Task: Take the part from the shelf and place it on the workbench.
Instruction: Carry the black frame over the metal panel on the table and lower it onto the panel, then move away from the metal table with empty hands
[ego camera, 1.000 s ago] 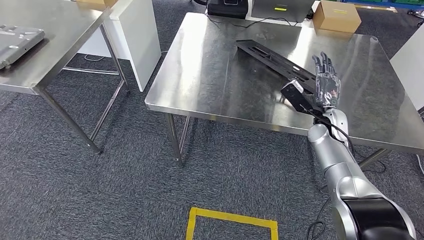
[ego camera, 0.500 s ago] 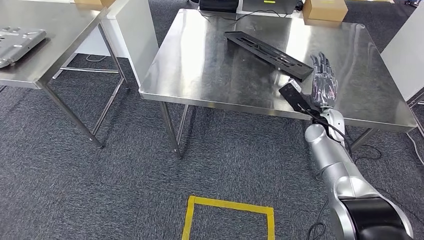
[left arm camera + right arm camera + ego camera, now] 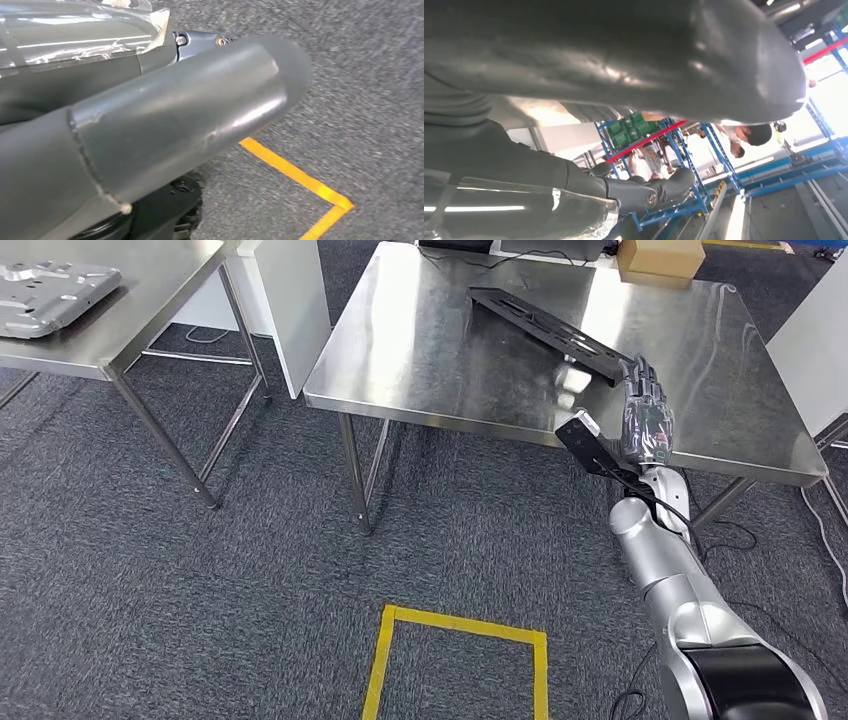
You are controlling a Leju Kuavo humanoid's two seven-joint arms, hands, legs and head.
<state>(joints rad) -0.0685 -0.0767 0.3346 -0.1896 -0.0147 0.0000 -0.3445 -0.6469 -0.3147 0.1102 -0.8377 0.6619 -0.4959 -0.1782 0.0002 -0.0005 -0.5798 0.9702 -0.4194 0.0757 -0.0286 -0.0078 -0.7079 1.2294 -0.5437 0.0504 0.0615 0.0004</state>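
Head view: The long black part lay flat on the steel desk, running diagonally toward its right front area, with nothing gripping it. The right robot hand was raised just beside the part's near end, fingers extended and close together, holding nothing; whether a fingertip touched the part could not be determined. A small black camera block projected from that wrist. A cardboard box sat at the desk's far edge. A second desk to the left carried a grey metal plate. Yellow floor tape marked a square on the grey carpet.

Left wrist view: The left robot hand appeared very close up, as a thick grey thumb and film-covered casing; its finger posture could not be determined. Carpet and yellow tape lay beyond.

Right wrist view: The right robot hand showed a grey thumb and darker fingers lying straight, with nothing between them. Blue racking and people stood beyond.

Assessment: placement appeared complete and the release step finished. The next move likely called for drawing the arm clear without nudging the part.

Markings: no legible brand, label or writing was found.
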